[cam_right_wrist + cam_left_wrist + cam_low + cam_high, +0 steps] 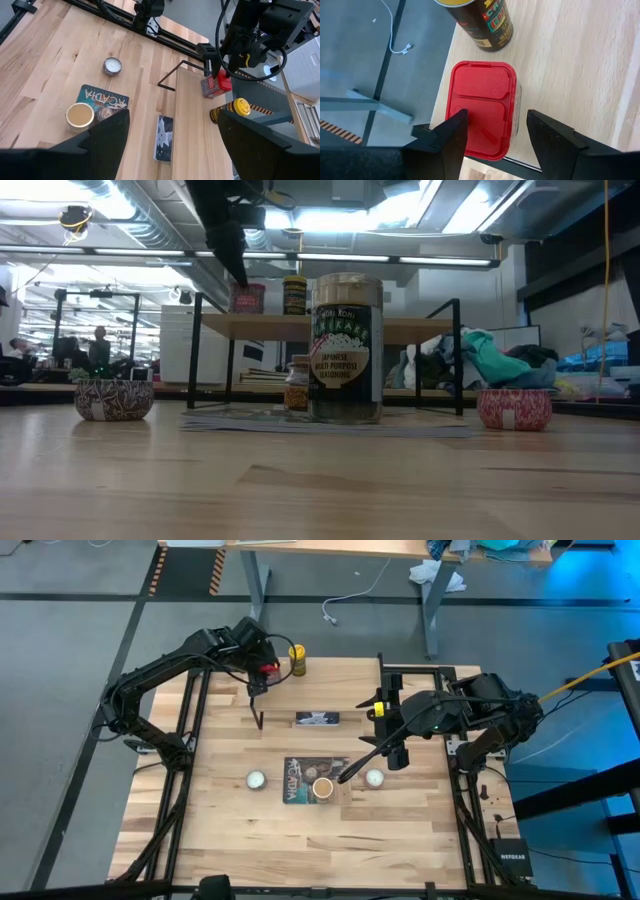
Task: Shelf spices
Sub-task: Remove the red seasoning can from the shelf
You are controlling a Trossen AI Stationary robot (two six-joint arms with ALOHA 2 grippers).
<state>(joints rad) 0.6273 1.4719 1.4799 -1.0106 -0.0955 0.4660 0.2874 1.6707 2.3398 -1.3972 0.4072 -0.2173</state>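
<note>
The red square tin (pixel 268 668) and the dark yellow-lidded jar (pixel 297 660) stand on the far left end of the shelf (pixel 340 700), a light-wood board on black legs. My left gripper (pixel 495 135) is open just above the tin (pixel 482 107), one finger over its lid and one beyond its side. The wider tan jar (pixel 323 787) and the tiny brownish jar (pixel 297 385) stand on the dark picture book (pixel 300 780) in front of the shelf. My right gripper (pixel 375 740) hovers open and empty right of the book.
Two candle tins (pixel 257 780) (pixel 374 778) sit on the table left and right of the book. A small dark card (pixel 317 719) lies on the table by the shelf's near edge. The rest of the shelf board (pixel 192 115) is bare wood. People show far back in the low view.
</note>
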